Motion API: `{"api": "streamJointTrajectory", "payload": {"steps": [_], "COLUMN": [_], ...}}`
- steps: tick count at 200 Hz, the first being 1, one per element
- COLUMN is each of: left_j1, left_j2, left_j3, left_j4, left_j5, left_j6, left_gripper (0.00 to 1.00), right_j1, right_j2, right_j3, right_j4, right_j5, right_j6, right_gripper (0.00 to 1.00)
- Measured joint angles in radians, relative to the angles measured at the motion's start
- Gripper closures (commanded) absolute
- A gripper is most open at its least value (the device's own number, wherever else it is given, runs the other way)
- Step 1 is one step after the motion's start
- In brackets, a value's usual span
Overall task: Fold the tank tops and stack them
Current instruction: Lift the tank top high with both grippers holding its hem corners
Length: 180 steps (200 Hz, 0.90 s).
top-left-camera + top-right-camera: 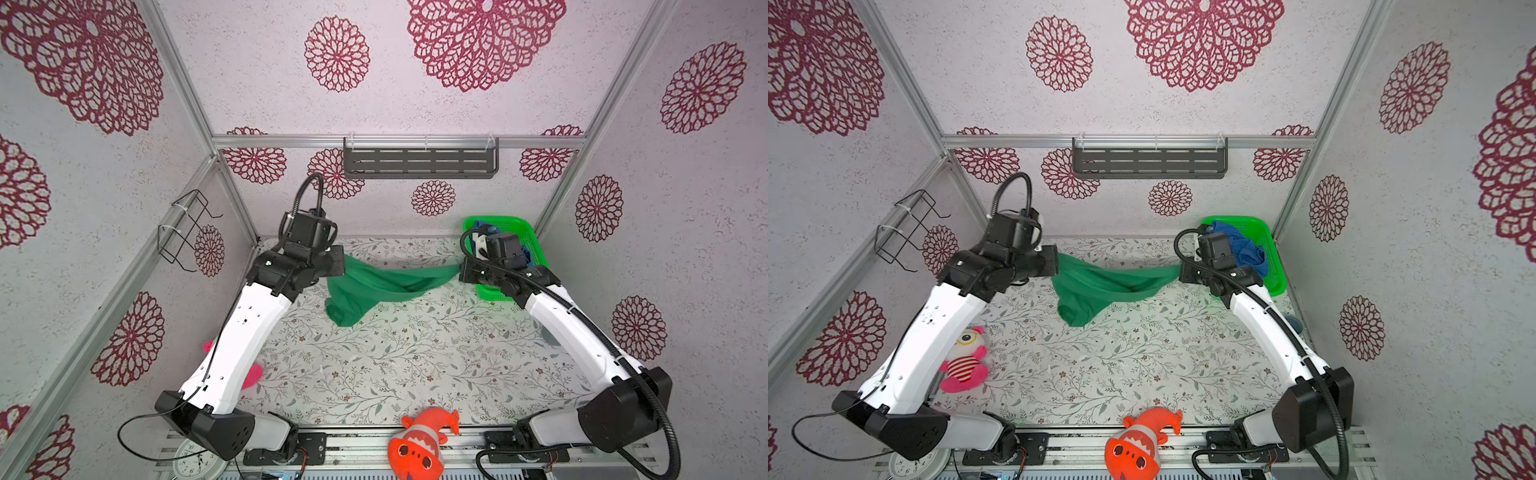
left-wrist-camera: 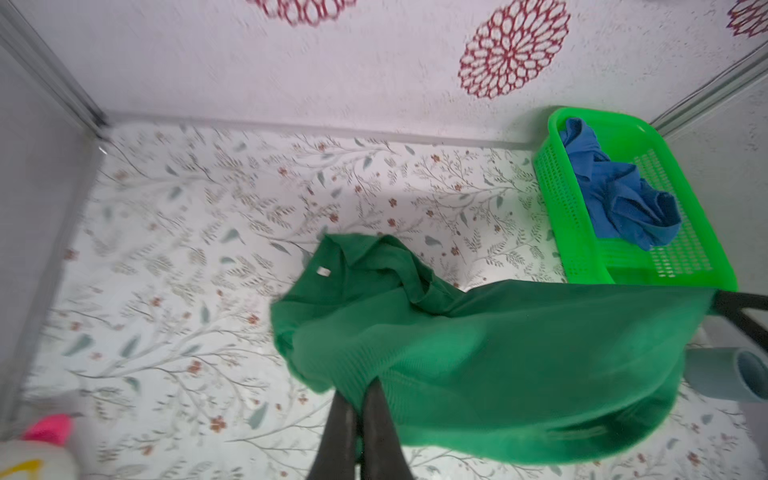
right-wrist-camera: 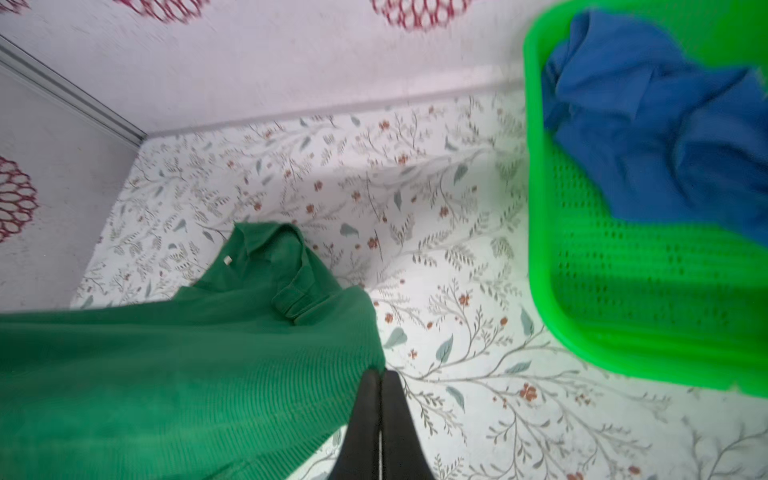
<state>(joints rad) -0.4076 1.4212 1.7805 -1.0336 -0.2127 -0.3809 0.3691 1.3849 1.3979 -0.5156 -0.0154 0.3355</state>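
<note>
While the dark green tank top (image 1: pixel 374 286) hangs stretched between the two arms over the far half of the flowered table (image 1: pixel 415 365), each end of it is caught in a gripper. The left gripper (image 2: pixel 362 388) has its jaws pressed together on one edge of the cloth. The right gripper (image 3: pixel 380 374) pinches the opposite edge just as tightly, close beside the basket. The middle of the shirt sags, and a bunched fold droops toward the table on the left arm's side; I cannot tell whether it touches. The royal blue tank top (image 2: pixel 615 195) lies crumpled inside the bright green mesh basket (image 2: pixel 555 199), which sits in the table's far right corner. The two shirts are apart.
</note>
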Motion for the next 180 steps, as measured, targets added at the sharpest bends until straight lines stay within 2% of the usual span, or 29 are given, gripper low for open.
{"api": "streamJointTrajectory", "payload": {"steps": [43,85,109,130,180], "left_j1": [-0.003,-0.004,0.004,0.051,0.182], "left_j2": [0.012,0.026,0.011,0.017,0.186], "left_j3": [0.302,0.520,0.542,0.529,0.528], "left_j4": [-0.099,-0.173,-0.185,-0.185,-0.182], "left_j5": [-0.060,-0.062,-0.037,0.027,0.135], "left_j6": [0.170,0.264,0.293,0.306,0.310], "left_gripper": [1.00,1.00,1.00,1.00,1.00], "right_j1": [0.000,0.000,0.000,-0.001,-0.036], "right_j2": [-0.108,-0.200,-0.216,-0.185,0.034], "right_j3": [0.149,0.270,0.306,0.324,0.382], "right_j4": [0.004,0.010,0.006,-0.005,-0.027], "right_j5": [0.003,-0.044,-0.071,-0.065,-0.047], "right_j6": [-0.080,-0.112,-0.117,-0.127,-0.166], "right_gripper": [1.00,1.00,1.00,1.00,1.00]}}
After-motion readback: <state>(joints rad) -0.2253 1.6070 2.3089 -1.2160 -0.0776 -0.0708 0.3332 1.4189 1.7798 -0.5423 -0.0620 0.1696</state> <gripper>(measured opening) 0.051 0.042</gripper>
